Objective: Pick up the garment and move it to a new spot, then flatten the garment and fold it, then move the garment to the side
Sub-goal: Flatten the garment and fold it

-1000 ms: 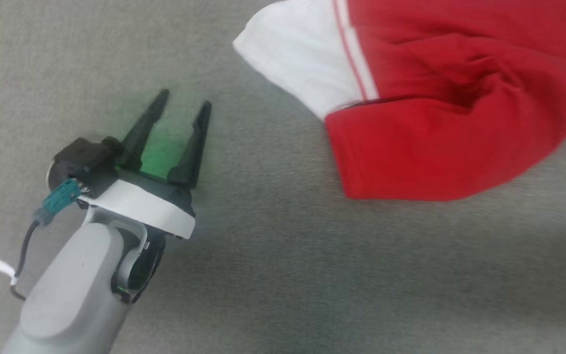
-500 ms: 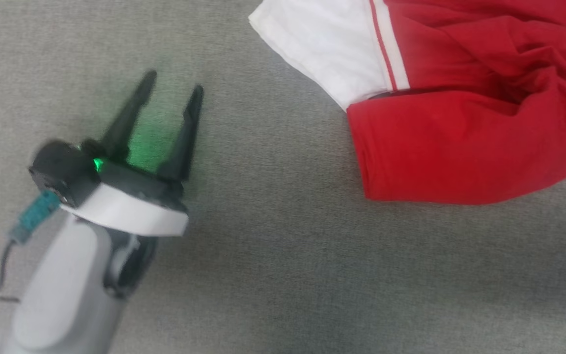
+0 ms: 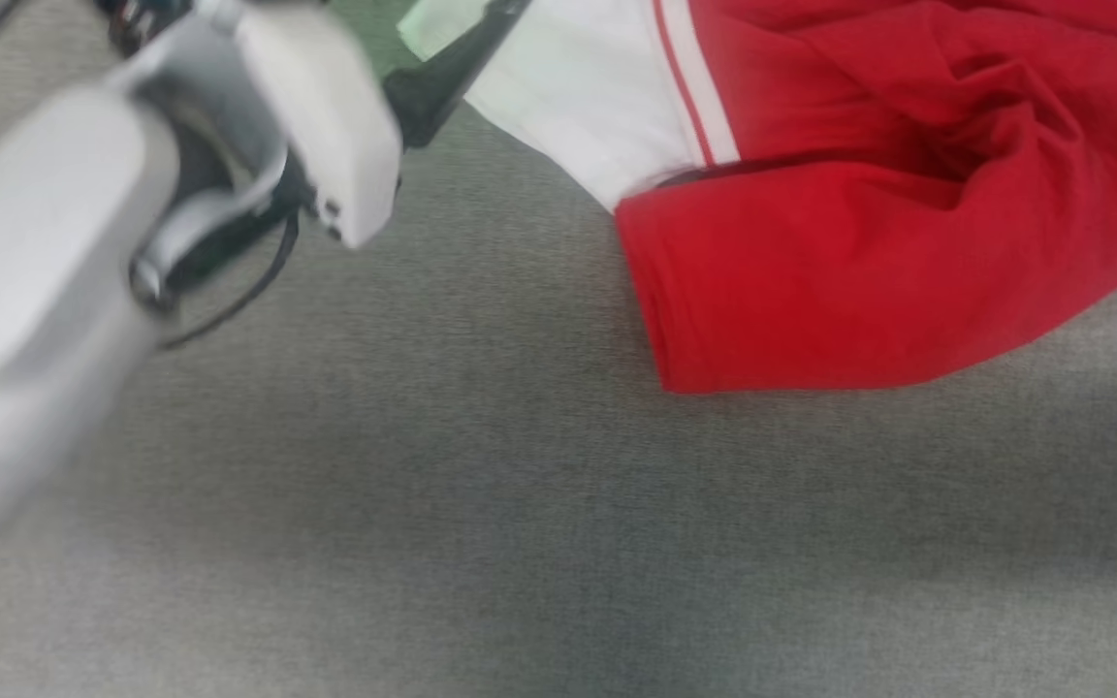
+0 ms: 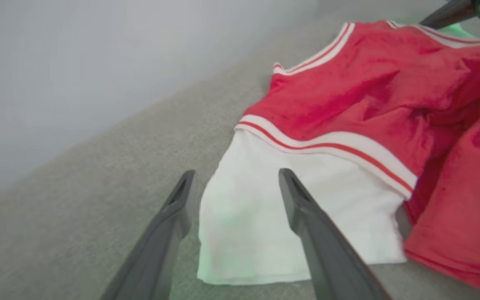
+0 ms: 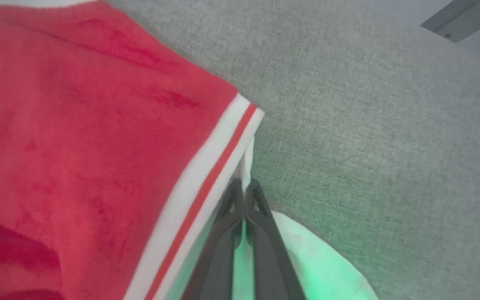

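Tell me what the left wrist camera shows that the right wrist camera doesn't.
Left wrist view: the left gripper, fingers apart, with a corner of the garment's white sleeve between them, plus a far striped edge and a pale wall behind.
Right wrist view: the right gripper, shut on a thin white edge of the fabric, and a grey metal bracket at top right.
Both: red fabric with white-and-red stripe trim, lying on the grey cloth surface.

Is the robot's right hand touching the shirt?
Touching. The right wrist view shows the right hand shut, pinching a white fold of the shirt.
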Available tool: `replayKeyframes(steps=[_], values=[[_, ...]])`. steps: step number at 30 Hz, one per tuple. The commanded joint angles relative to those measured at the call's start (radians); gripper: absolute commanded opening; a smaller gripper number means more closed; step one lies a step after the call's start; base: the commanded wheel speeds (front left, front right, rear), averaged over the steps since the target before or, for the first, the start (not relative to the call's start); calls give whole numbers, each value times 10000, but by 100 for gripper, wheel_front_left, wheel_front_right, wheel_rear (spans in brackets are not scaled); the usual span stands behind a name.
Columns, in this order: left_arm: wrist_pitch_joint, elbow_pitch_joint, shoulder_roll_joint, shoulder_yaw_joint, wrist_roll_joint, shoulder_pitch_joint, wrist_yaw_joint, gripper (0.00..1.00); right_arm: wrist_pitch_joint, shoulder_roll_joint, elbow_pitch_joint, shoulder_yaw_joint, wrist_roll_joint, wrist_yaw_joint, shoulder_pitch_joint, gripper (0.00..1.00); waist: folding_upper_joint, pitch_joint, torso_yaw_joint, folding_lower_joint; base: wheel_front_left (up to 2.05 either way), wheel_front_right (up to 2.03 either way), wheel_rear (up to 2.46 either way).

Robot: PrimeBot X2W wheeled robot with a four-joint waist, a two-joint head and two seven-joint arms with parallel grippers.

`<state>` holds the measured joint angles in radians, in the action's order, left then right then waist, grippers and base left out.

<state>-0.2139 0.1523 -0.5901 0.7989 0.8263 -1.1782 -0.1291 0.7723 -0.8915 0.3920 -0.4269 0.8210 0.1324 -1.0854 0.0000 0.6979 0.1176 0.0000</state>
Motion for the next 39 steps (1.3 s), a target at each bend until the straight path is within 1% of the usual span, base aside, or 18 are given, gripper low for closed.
replayKeyframes(steps=[1, 5, 7, 10, 13, 14, 16, 18, 21, 25, 27, 28, 29, 30, 33, 36, 39], values=[[-292, 208, 24, 206, 304, -373, -15, 100, 294, 75, 318, -298, -21, -31, 326, 0, 0, 129, -126, 0, 0, 0, 0], [-1941, 1375, 169, 1580, 1541, -1873, -16, 100, 302, 227, 274, -499, 18, -37, 111, 0, 0, 338, -317, 0, 0, 0, 0], [-2635, 1938, 212, 2130, 1922, -2482, -16, 100, 309, 337, 266, -625, 34, -37, 20, 0, 0, 430, -413, 0, 0, 0, 0], [-3497, 2666, 356, 2859, 2597, -2874, -3, 100, 283, 484, 307, -814, 65, -35, -107, 0, 0, 501, -527, 0, 0, 0, 0], [-4143, 2687, 474, 3346, 3592, -3065, -10, 100, 205, 614, 343, -1001, 103, -35, -221, 0, 0, 527, -612, 0, 0, 0, 0], [-4307, 2585, 470, 3475, 3909, -3128, -23, 52, 158, 652, 353, -1059, 125, -34, -258, 0, 0, 526, -635, 0, 0, 0, 0], [-4398, 2443, 384, 3606, 4396, -3243, -31, 0, 55, 682, 366, -1153, 145, -32, -341, 0, 0, 512, -665, 0, 0, 0, 0], [-4335, 2420, 262, 3769, 4646, -3383, -31, 0, -125, 675, 358, -1195, 167, -28, -451, 0, 0, 482, -694, 0, 0, 0, 0], [-3769, 2465, 115, 3807, 4772, -3505, -19, 0, -532, 642, 276, -1207, 279, -25, -615, 0, 0, 402, -722, 0, 0, 0, 0], [-2688, 2746, -54, 3784, 4782, -3743, -16, 0, -1485, 512, 118, -1082, 239, -25, -1032, 0, 0, 268, -760, 0, 0, 0, 0], [-1912, 3063, -50, 3608, 4741, -3946, -17, 0, -2107, 493, 192, -886, 170, -25, -1312, 0, 0, 180, -774, 0, 0, 0, 0], [-1912, 3063, -50, 3608, 4741, -3946, -17, 0, -2107, 493, 192, -886, 170, -25, -1312, 0, 0, 180, -774, 0, 0, 0, 0], [-889, 3463, 17, 3342, 4604, -4230, -17, 0, -2752, 596, 272, -741, 34, -25, -1607, 0, 0, 101, -803, 0, 0, 0, 0], [-889, 3463, 17, 3342, 4604, -4230, -17, 0, -2752, 596, 272, -741, 34, -25, -1607, 0, 0, 101, -803, 0, 0, 0, 0], [548, 4341, 209, 2900, 4585, -4508, -17, 0, -3686, 816, 678, -499, -287, -25, -2183, 0, 0, -72, -862, 0, 0, 0, 0], [1748, 5415, 448, 2396, 4562, -5068, -15, 0, -4523, 1108, 1276, -244, -804, -26, -3033, 0, 0, -306, -919, 0, 0, 0, 0], [3100, 6648, 730, 1772, 4514, -5800, 4, 0, -5514, 1479, 2147, 329, -1465, -31, -4158, 0, 0, -577, -961, 0, 0, 0, 0]])
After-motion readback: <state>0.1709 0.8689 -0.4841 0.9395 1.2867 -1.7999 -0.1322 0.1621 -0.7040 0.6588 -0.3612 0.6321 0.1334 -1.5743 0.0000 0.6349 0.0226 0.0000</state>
